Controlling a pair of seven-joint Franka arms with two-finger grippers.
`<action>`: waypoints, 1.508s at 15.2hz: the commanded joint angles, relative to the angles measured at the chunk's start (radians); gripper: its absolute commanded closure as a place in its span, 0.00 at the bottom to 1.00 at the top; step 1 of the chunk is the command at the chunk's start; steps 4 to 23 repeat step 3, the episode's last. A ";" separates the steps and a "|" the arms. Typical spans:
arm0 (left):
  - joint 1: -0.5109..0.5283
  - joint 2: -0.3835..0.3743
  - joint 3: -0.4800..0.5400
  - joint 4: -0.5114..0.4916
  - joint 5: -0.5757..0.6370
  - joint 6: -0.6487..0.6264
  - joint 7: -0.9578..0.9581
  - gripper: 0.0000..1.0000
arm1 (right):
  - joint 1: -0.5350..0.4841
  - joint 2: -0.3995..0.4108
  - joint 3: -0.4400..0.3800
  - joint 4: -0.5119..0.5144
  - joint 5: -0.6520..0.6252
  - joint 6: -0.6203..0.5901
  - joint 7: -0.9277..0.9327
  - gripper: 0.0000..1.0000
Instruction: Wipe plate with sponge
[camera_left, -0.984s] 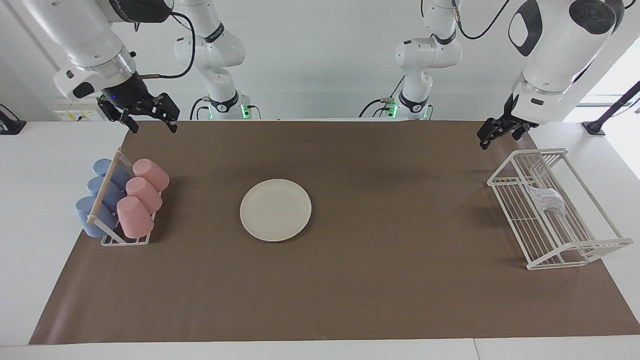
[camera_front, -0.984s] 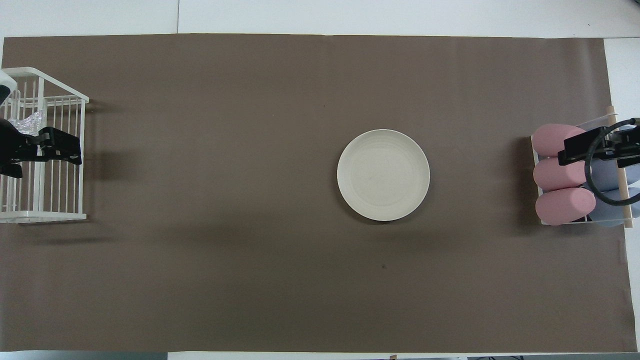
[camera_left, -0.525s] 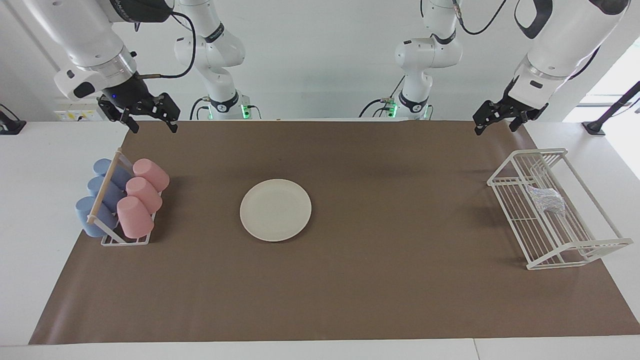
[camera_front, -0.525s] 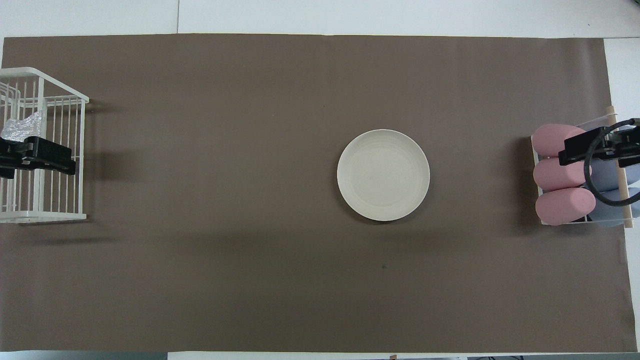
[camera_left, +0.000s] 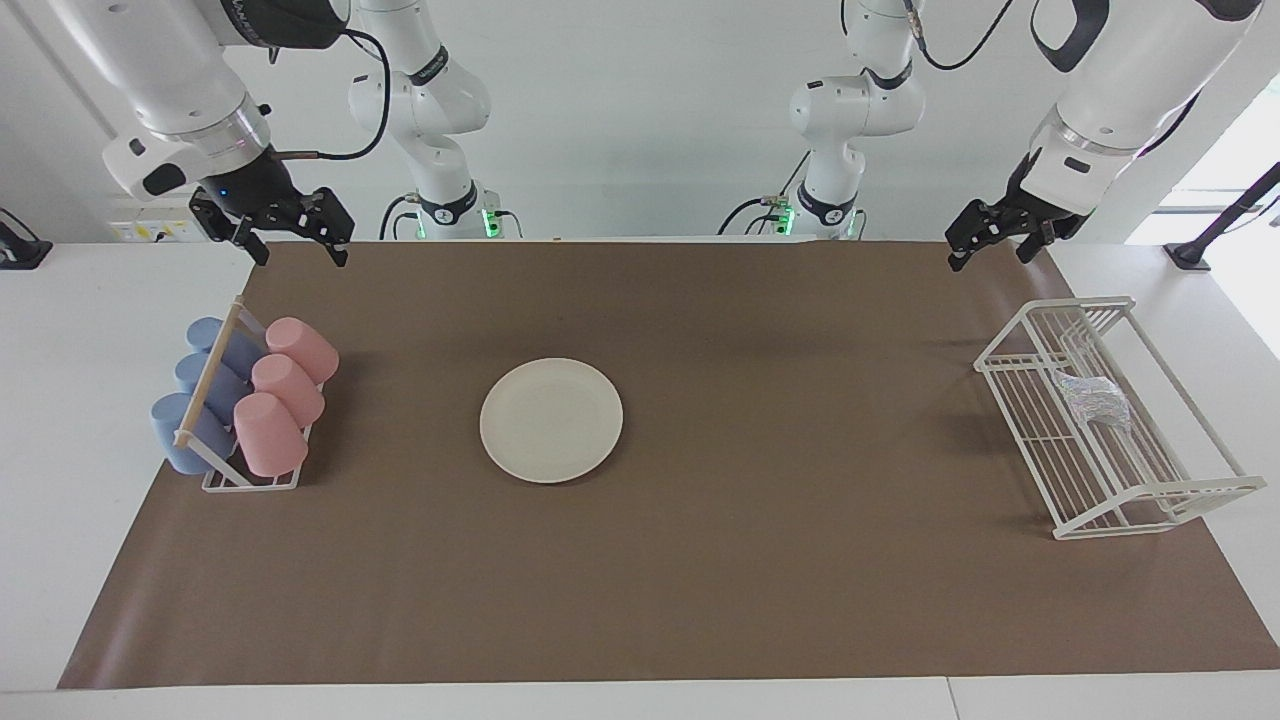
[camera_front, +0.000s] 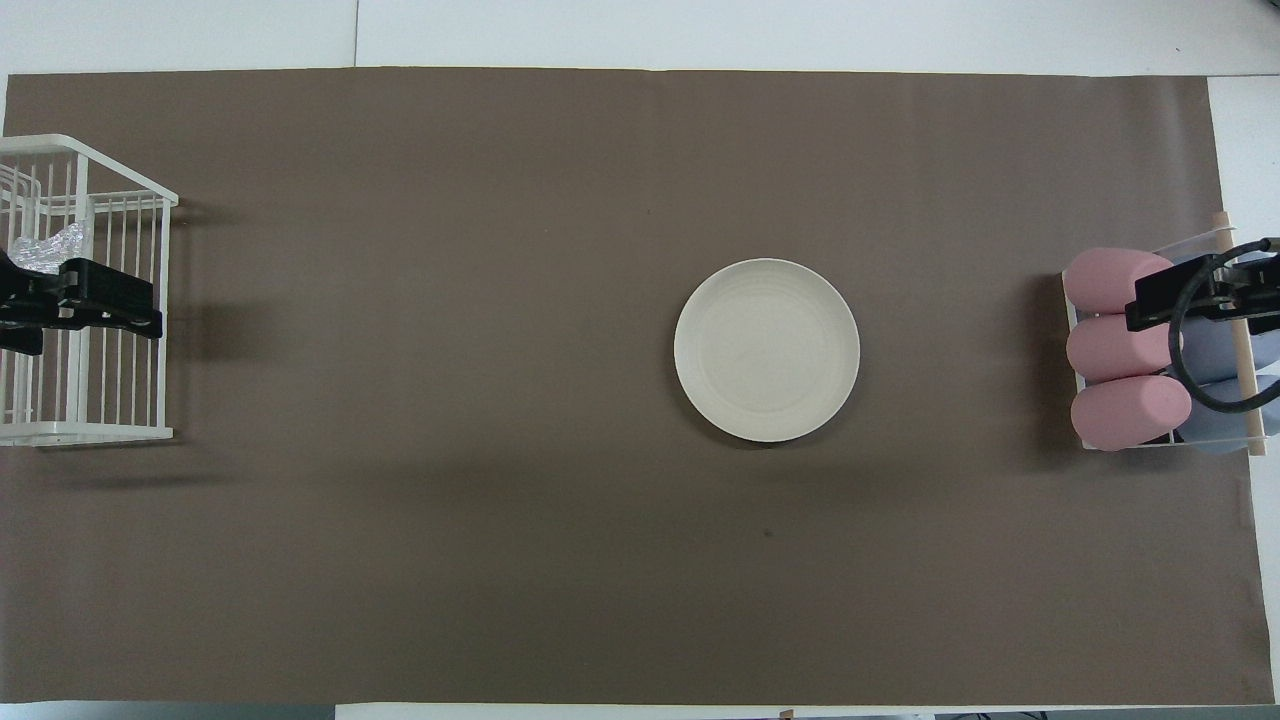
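The cream-white plate (camera_left: 551, 420) lies flat on the brown mat (camera_left: 760, 560) near the table's middle, bare, seen from above as a plain plate (camera_front: 766, 350). The silvery mesh sponge (camera_left: 1095, 400) rests in the white wire rack (camera_left: 1190, 492) at the left arm's end, partly hidden in the overhead view by the gripper. My left gripper (camera_left: 990, 256) hangs open and unladen high over that rack, well apart from the sponge. My right gripper (camera_left: 302, 256) hangs open, holding nothing, over the cup rack at the right arm's end.
A small rack (camera_left: 250, 482) holds three pink cups (camera_left: 268, 432) and three blue cups (camera_left: 180, 432) lying on their sides at the right arm's end. The mat covers most of the white table (camera_left: 60, 420).
The left arm has lifted a little and its gripper has risen above the rack. The right gripper has barely shifted. Plate and sponge have not moved.
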 joint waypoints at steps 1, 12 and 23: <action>0.006 -0.001 0.003 0.002 -0.017 0.012 -0.016 0.00 | -0.002 -0.004 0.007 0.001 -0.021 -0.002 0.008 0.00; 0.007 -0.005 0.003 -0.001 -0.014 0.012 -0.015 0.00 | -0.002 -0.004 0.009 0.001 -0.021 -0.002 0.008 0.00; 0.007 -0.005 0.003 -0.001 -0.014 0.012 -0.015 0.00 | -0.002 -0.004 0.009 0.001 -0.021 -0.002 0.008 0.00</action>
